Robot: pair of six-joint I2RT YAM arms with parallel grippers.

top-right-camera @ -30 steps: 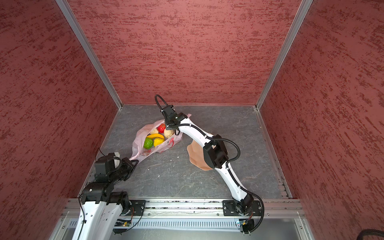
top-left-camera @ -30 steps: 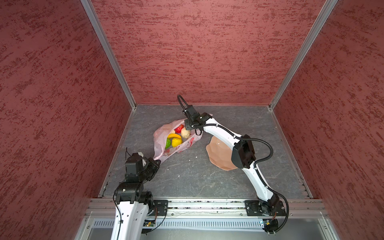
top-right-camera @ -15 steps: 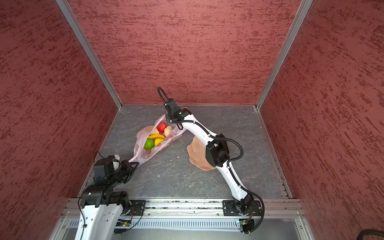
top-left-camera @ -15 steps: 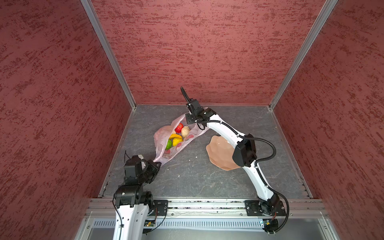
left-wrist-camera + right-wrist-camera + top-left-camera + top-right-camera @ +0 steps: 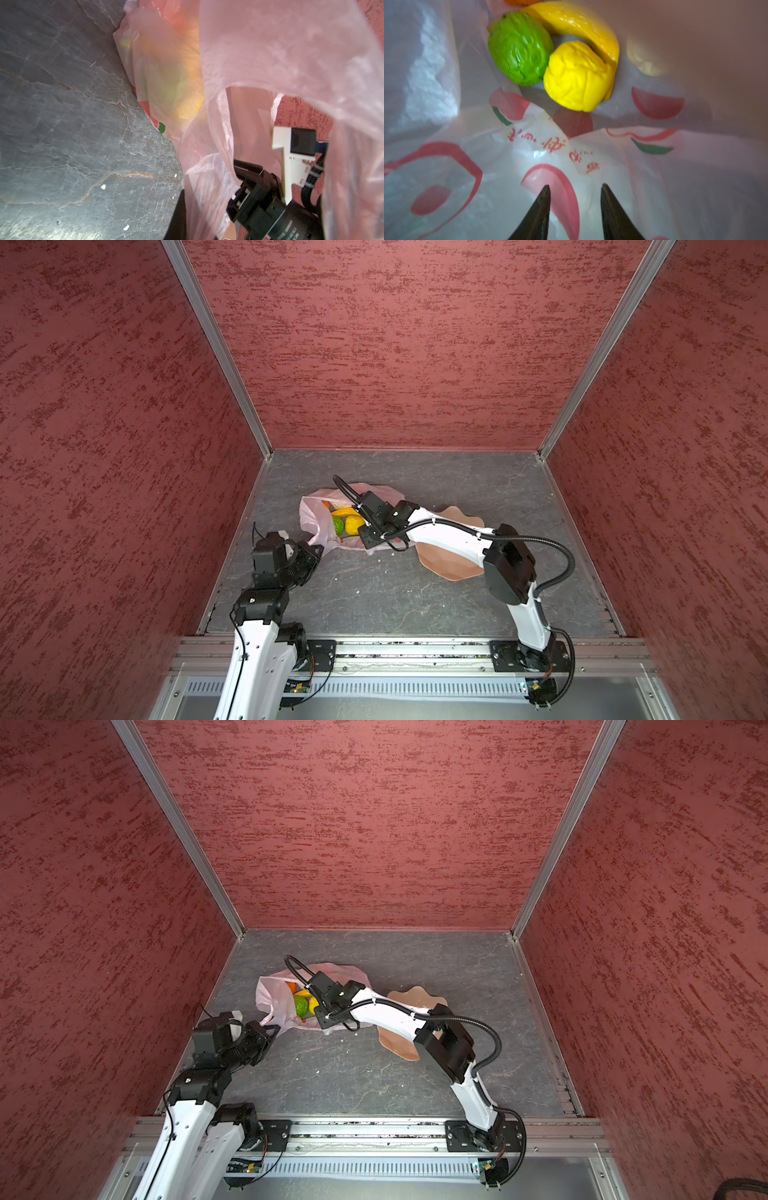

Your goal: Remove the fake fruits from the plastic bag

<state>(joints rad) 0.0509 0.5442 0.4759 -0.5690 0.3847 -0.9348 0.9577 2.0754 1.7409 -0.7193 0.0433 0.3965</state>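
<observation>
Two dark fingertips of the right pincer [image 5: 575, 186] stand apart in the right wrist view. Nothing lies between them, and they are poised over printed film inside the plastic bag [image 5: 446, 145]. Just past them lie the fake fruits [image 5: 577, 76]: the bumpy yellow fruit [image 5: 571, 68] is nearest and touches the green fruit [image 5: 519, 49], with the banana [image 5: 581, 22] curved behind both. A sliver of orange fruit [image 5: 519, 1] and a cream lump [image 5: 643, 60], veiled by film, lie farther in.

In both top views the wrist's own body hides those tips. These views show only that the arm reaches into the bag's mouth beside the coloured cluster.

The left pincer [image 5: 316, 549] sits at the bag's near corner, closed on a fold of its film. Its wrist view shows the fruits only as blurred green and yellow through the plastic.

The bag lies on the grey table [image 5: 395, 597]. A tan wavy-edged plate [image 5: 449, 568] lies just beside it, partly under the right arm.
</observation>
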